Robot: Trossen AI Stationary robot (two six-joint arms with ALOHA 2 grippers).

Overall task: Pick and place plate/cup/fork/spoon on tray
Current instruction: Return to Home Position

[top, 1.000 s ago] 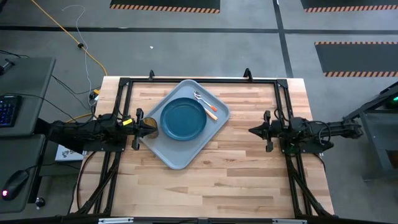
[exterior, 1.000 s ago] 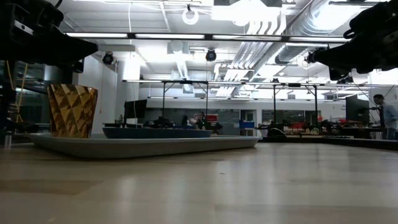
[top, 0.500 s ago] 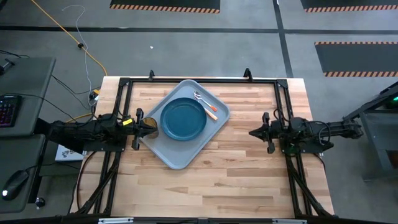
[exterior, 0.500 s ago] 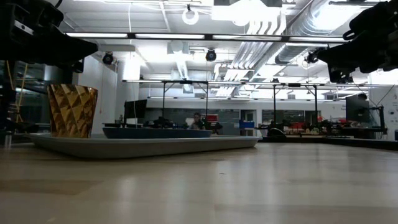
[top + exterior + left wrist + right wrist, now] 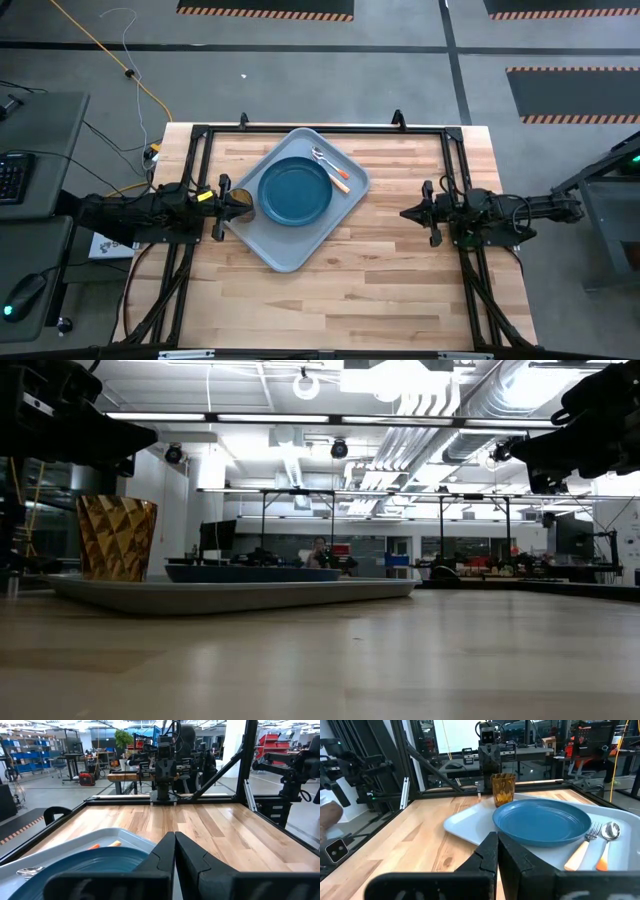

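On wooden table, within black frame rails: tray bearing plate, cup at its left edge, fork and spoon side by side. Left gripper pressed closed, empty, by the cup; right gripper closed, empty, well apart from the tray.

— What do we see past our left gripper?
— Its fingers pressed together. At ten o'clock we have the plate on the tray, with orange handles just beyond it
— And at twelve?
— The right arm, across the table
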